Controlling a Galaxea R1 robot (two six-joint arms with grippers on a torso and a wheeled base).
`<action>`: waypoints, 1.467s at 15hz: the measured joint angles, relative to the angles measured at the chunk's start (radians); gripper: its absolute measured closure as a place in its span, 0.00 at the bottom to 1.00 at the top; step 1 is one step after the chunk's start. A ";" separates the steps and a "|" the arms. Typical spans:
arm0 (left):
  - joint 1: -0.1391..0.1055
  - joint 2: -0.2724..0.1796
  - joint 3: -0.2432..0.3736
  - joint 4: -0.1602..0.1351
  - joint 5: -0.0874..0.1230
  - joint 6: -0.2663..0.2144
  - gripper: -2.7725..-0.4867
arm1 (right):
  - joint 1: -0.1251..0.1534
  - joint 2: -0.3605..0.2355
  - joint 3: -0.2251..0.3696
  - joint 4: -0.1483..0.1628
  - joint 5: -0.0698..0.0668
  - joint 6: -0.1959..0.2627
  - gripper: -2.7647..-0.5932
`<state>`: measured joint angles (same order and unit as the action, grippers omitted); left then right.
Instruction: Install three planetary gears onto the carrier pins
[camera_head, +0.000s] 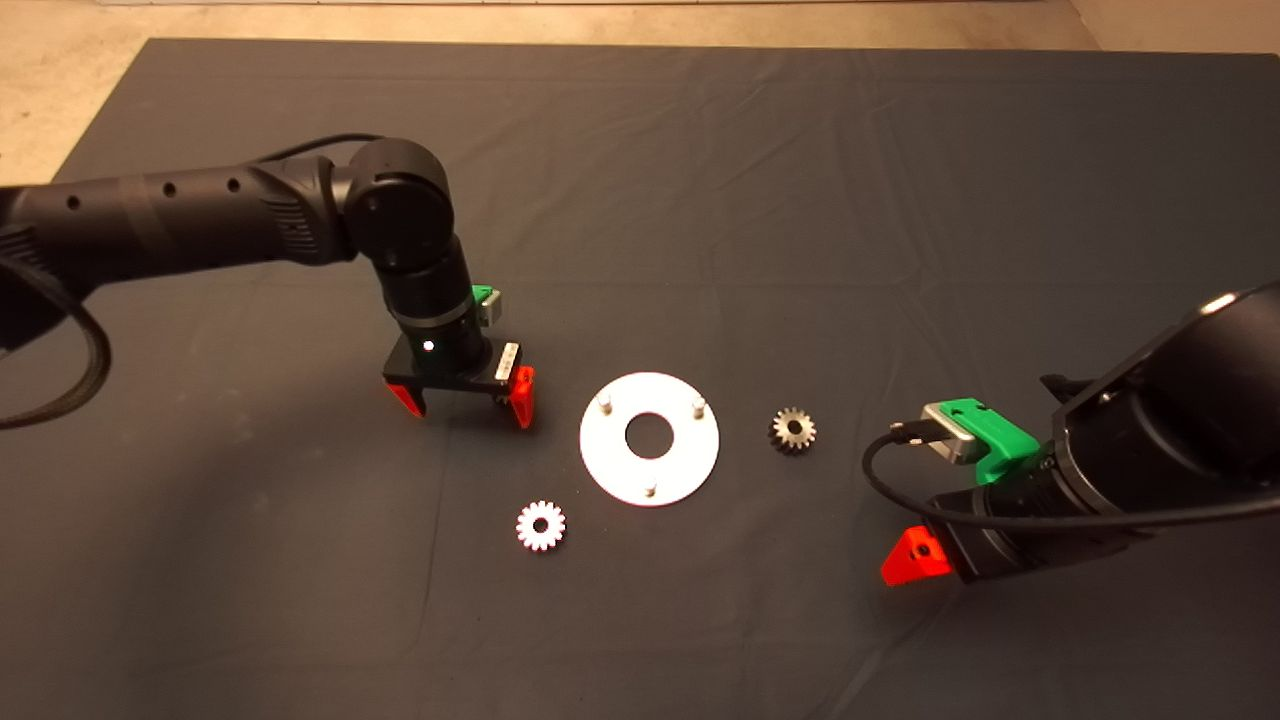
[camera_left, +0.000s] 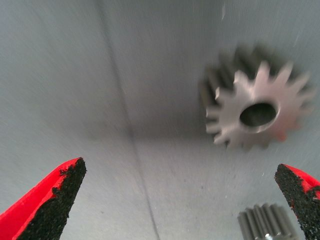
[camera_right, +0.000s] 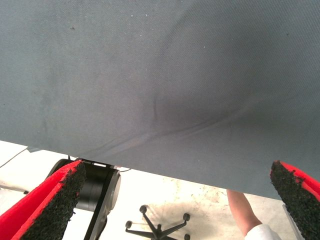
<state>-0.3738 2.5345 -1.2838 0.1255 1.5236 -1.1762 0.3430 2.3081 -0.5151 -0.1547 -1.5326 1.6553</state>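
Because a gear (camera_left: 255, 112) lies under it, the left gripper (camera_head: 466, 397) hangs low, fingers spread wide to straddle it. Two more planetary gears (camera_head: 541, 525) flank the white disc (camera_head: 650, 438), its carrier pins (camera_head: 604, 403) bare. The right gripper (camera_head: 915, 560) waits at the mat's edge, also spread.
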 joint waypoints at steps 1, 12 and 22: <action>-0.006 0.004 -0.011 0.000 -0.001 0.007 0.01 | 0.000 0.000 0.000 0.000 0.000 0.000 0.01; -0.040 0.109 -0.108 0.002 -0.006 0.013 0.01 | 0.000 0.003 0.000 0.000 0.000 0.000 0.01; -0.039 0.108 -0.120 0.002 -0.004 0.013 0.01 | -0.002 0.014 0.000 0.000 -0.001 0.000 0.01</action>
<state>-0.4132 2.6426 -1.4036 0.1279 1.5196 -1.1628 0.3406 2.3217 -0.5151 -0.1547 -1.5332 1.6553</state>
